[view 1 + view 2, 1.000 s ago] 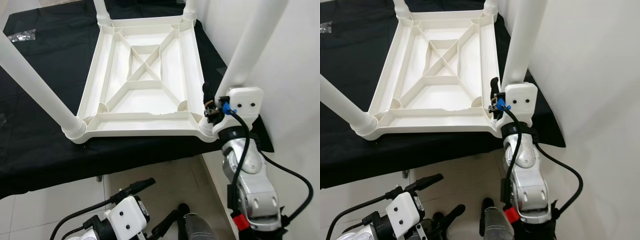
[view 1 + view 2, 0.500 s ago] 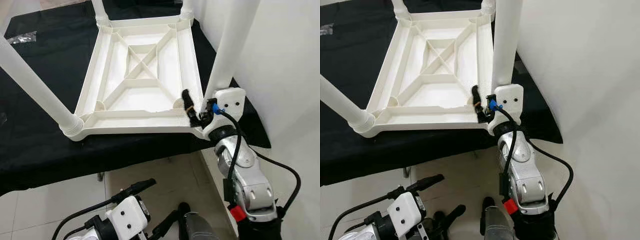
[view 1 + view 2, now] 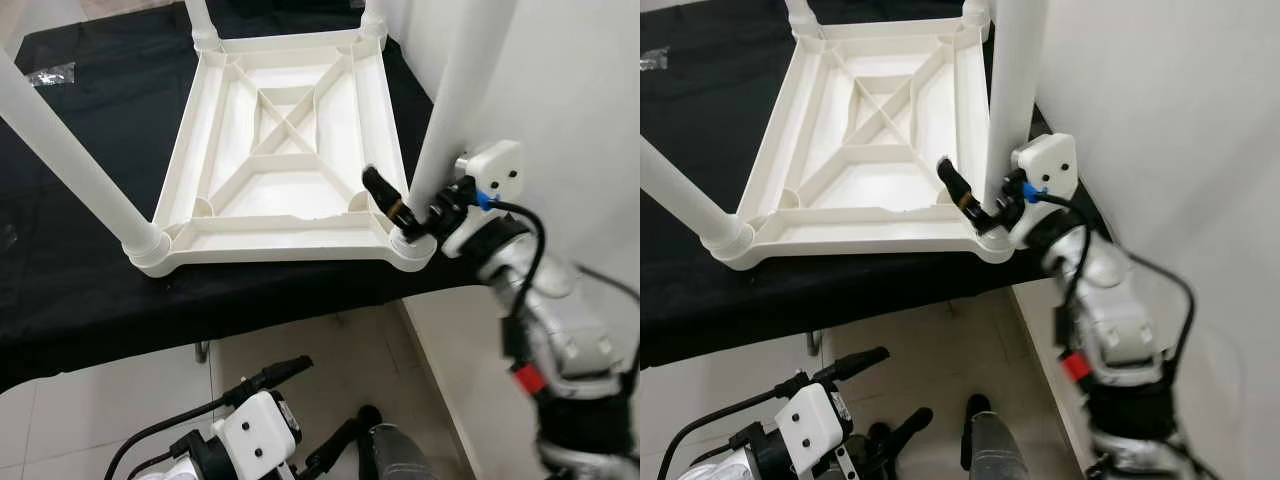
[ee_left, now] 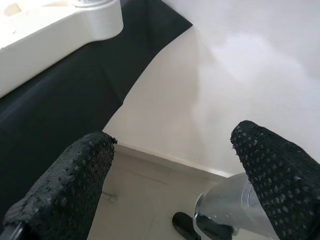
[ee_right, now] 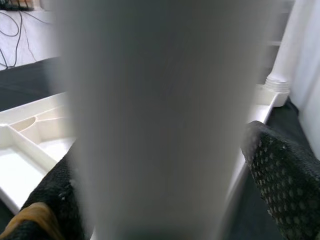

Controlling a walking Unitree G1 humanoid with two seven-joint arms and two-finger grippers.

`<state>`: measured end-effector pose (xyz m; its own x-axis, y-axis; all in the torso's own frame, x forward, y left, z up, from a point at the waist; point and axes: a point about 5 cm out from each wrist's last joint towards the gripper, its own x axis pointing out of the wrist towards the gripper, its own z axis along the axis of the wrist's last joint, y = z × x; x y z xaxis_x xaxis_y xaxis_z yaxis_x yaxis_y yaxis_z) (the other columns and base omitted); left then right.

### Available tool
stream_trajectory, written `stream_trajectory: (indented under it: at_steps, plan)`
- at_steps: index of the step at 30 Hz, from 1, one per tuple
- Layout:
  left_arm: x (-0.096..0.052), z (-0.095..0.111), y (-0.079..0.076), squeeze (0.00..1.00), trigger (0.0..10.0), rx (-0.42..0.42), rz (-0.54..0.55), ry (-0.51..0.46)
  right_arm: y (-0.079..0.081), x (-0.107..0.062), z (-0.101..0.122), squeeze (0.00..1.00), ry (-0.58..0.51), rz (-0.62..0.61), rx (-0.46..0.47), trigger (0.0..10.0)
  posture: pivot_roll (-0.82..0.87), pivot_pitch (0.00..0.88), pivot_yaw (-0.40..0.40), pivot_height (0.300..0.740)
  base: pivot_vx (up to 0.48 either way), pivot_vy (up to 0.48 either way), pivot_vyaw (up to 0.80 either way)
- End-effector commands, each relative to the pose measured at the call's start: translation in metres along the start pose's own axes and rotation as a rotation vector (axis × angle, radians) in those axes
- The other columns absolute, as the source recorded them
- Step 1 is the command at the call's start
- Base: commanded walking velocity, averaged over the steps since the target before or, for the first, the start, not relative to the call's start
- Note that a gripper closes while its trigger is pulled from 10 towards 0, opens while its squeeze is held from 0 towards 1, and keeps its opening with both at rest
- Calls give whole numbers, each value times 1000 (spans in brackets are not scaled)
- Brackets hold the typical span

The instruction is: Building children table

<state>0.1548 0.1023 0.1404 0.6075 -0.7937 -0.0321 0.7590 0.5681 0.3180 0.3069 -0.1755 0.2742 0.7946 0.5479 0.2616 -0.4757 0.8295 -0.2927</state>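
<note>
— Where is the children's table?
— Upside down on a black cloth, ribbed underside facing up, legs pointing upward.

— And the right gripper?
— Reaching in at the near right corner, around the base of the near right leg, just above the round socket. One of its fingers lying over the rim of the white frame on the inner side of the leg, the other hidden behind the leg.

— Closed tight on it?
— Cannot tell for sure; straddling the leg, with a black pad showing to either side of the blurred white tube in the right wrist view. Whether pressing it or merely beside it, unclear.

— The left gripper?
— Hanging low, below the table edge, fingers spread wide with nothing between them. Beyond those fingers: a white corner of the frame, the hanging edge of the cloth, pale floor.

— Other legs?
— Near left leg seated in its corner socket, well apart from the right fingers; far legs rising at the far corners.
</note>
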Motion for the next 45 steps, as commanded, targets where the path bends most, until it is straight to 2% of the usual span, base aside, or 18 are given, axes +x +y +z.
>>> stream_trajectory:
  at_steps: [1,3,4,5,8,10,11,13,17,25,26,27,28,29,31,40,44,45]
  plan:
    - [-1,-3,-5,0,10000,-7,-8,11,1,2,1,0,-18,91,14,10000,13,333,27,740,0,0,0]
    - [-1,-3,-5,0,10000,-7,-8,10,-3,1,2,0,-20,115,3,10000,13,333,27,740,0,0,0]
    - [-1,-3,-5,0,10000,-9,-8,7,-11,-1,7,0,-30,215,36,10000,13,334,20,740,0,0,0]
    - [-1,-3,-5,0,10000,-9,-8,7,-11,-1,7,0,-30,215,36,10000,13,334,20,740,0,0,0]
    - [0,-2,-7,0,10000,-12,-8,2,-27,-7,17,0,-39,367,77,10000,15,331,13,740,0,0,0]
    - [0,-2,-7,0,10000,-12,-8,2,-27,-7,17,0,-39,367,77,10000,15,331,13,740,0,0,0]
    - [1,-2,-9,0,10000,-13,-7,-2,-40,-9,22,0,-32,463,84,10000,22,326,4,740,0,0,0]
    - [1,-1,-10,0,10000,-12,-4,-4,-45,-10,23,0,-20,525,87,10000,24,323,1,740,0,0,0]
    - [0,0,-10,0,10000,-12,6,-9,-48,-12,23,0,3,584,70,10000,25,317,1,740,0,0,0]
    - [0,1,-9,0,10000,-25,21,-24,-51,-10,21,0,9,595,70,10000,27,312,2,740,0,0,0]
    - [-1,3,-8,0,10000,-25,41,-35,-51,-12,20,0,14,608,73,9490,27,323,4,740,0,0,0]
    - [-1,3,-8,0,10000,-25,41,-35,-51,-12,20,0,14,608,73,9490,27,323,4,740,0,0,0]
    - [-1,5,-6,0,10000,-23,62,-46,-51,-13,19,0,18,623,76,8392,27,323,4,740,0,0,0]
    - [-1,7,-3,0,10000,-25,97,-66,-52,-13,18,0,23,631,77,0,25,325,4,740,0,0,0]
    - [-2,10,1,0,10000,-26,137,-91,-54,-14,17,0,30,649,78,0,21,327,2,740,0,0,0]
    - [-2,12,4,0,10000,-16,172,-108,-54,-15,14,0,39,647,78,0,19,332,1,740,0,0,0]
    - [-2,12,4,0,10000,-14,174,-108,-41,-12,7,0,32,617,100,0,15,334,-4,740,0,0,0]
    - [-2,12,4,0,10000,-13,176,-109,-31,-10,-1,0,50,584,114,0,17,336,-10,740,0,0,0]
